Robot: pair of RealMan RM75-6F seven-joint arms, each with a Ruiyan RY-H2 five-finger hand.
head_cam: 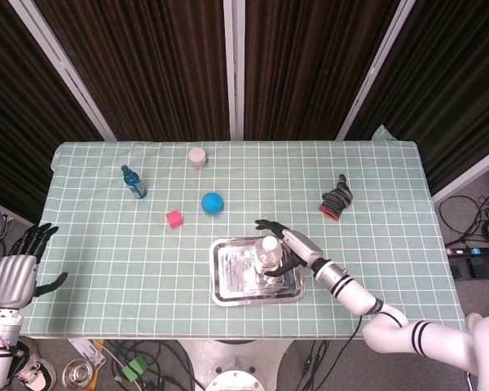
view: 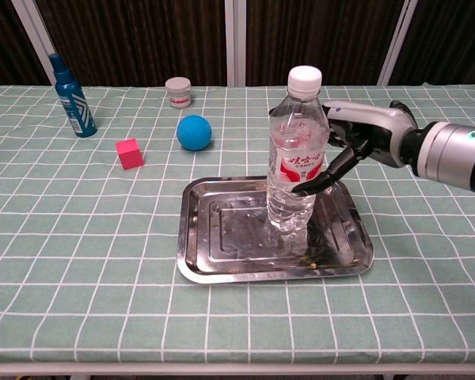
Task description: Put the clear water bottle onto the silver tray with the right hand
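- The clear water bottle (view: 296, 154), ribbed plastic with a white cap and a red label of unreadable writing, is stood upright in the dented silver tray (view: 222, 265).
- The right hand (view: 356, 142) is seen beside it, its fingers (view: 321, 180) spread.
- The left hand (head_cam: 16, 273) is held off the bench, its fingers spread.

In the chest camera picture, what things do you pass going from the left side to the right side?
Blue spray bottle → pink cube → white jar → blue ball → clear water bottle standing on the silver tray → right hand.
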